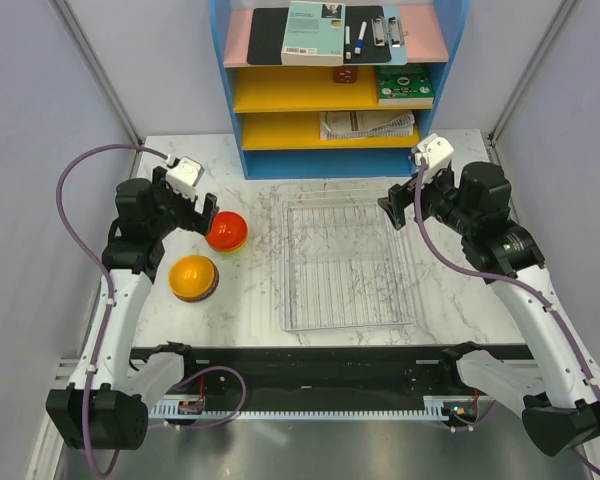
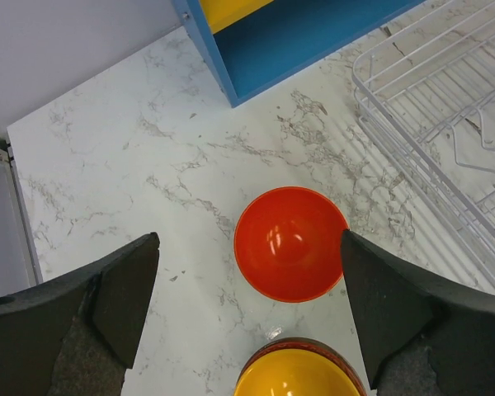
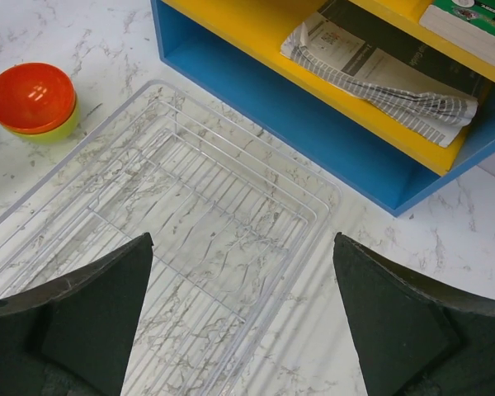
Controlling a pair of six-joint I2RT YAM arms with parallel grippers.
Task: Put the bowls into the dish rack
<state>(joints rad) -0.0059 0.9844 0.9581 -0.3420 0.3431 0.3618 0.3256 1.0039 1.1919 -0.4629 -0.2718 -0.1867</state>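
Left gripper, jaws wide and empty: I see the red bowl below at 12 o'clock, framed by the jaws, and the orange bowl at 6. The rack lies at 2 o'clock, its long axis 12-to-6 in the top view. Right gripper, wide and empty, hovers over the rack, farther from both bowls. No writing legible.
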